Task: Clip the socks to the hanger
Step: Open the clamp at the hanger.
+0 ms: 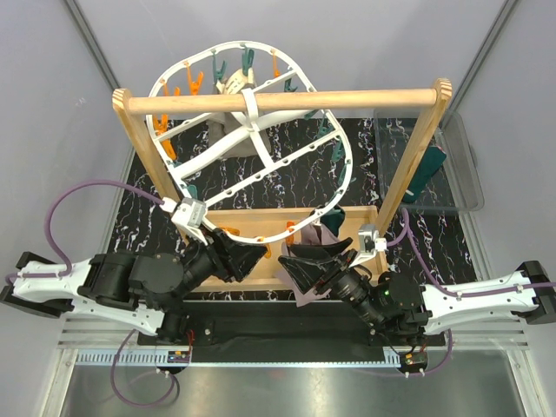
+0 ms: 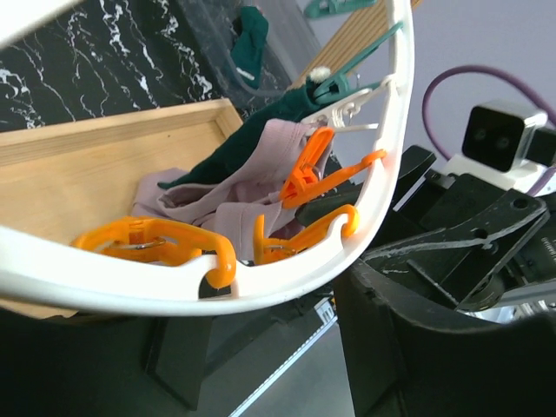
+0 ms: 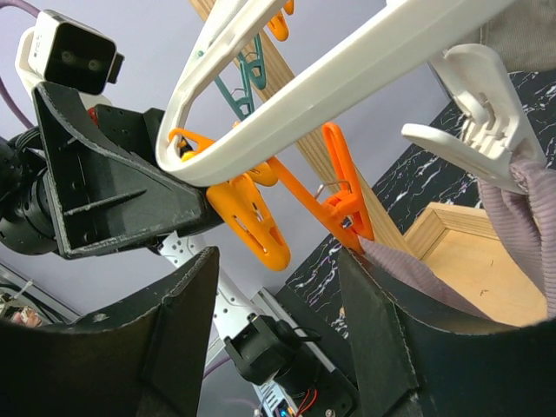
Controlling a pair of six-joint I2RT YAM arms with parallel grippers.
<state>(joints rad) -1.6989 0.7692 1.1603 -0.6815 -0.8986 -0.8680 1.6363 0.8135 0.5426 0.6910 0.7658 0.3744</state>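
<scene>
Over the middle of the desk, seen from above, the hanger [image 1: 252, 109] hangs tilted from the wooden rail [image 1: 287, 100], its low rim dipping toward the near edge between your left gripper [image 1: 248, 252] and right gripper [image 1: 295, 263]. Both pincers stand apart, clamped on nothing. A pink sock [image 1: 298, 291] droops beside the right one, a teal sock [image 1: 334, 221] sits just behind it, and a spare teal sock [image 1: 430, 174] lies in the clear bin [image 1: 469, 187] at the right edge. From your left wrist, the rim sweeps across ahead of the spread fingers with orange clips [image 2: 326, 178] dangling from it, and pink and teal fabric is bunched over the wooden tray [image 2: 104, 156]. From your right wrist, one orange clip seems to bite the pink fabric and a white clip [image 3: 478, 113] holds more of it. Expect the socks to be light, limp and quick to slip, so pinch near the cuff edge. The hanger will likely sway. The dangling clips, the rail posts and the other arm all crowd your path.
</scene>
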